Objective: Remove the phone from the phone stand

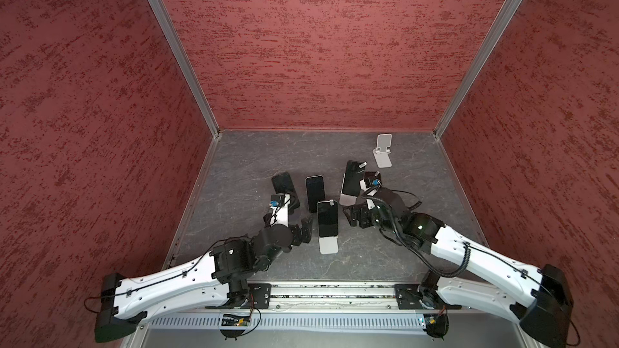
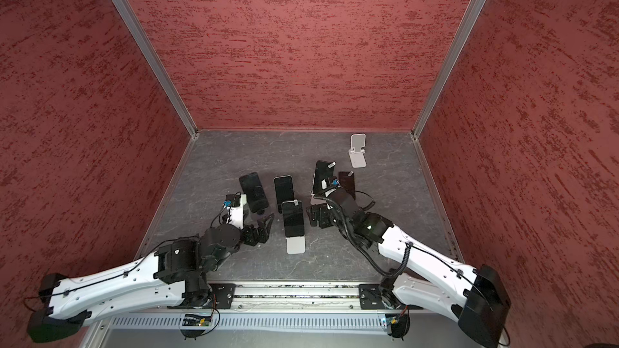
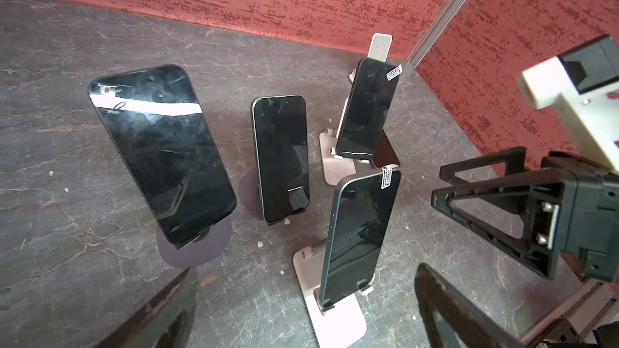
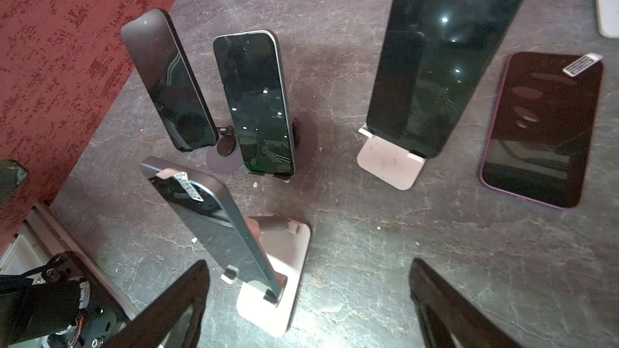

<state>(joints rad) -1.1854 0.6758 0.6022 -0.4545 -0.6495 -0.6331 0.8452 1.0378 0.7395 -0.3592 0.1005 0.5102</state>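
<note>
Fingers, two pairs, sit closest to my wrist cameras. The left fingers (image 3: 160, 306) are spread wide and empty. The right fingers (image 4: 445, 299) are spread wide too, grasping nothing. In both top views I see one pair on each side of the near phone (image 1: 327, 219), neither touching it.

I count five phones, all with dark screens: four lean in stands, one lies flat.
I count five stands: two with dark round bases, three pale with flat rectangular bases.

1. near phone, sticker at its top edge: leans in the near stand (image 1: 328, 246), which is pale, with its lower edge caught by the lip.
2. left phone (image 1: 283, 184): on a round stand (image 3: 194, 249).
3. middle phone (image 1: 315, 192): on the second round stand (image 3: 248, 195).
4. far phone (image 1: 353, 177), with a sticker: in a pale stand (image 4: 388, 165), beyond the right fingers.
5. purple phone (image 4: 542, 128), sticker at one corner: flat on the bench (image 1: 241, 169), screen up, beside the far phone.
6. empty stand (image 1: 383, 150): pale, far right of the bench near the back wall, apart from the rest.
</note>
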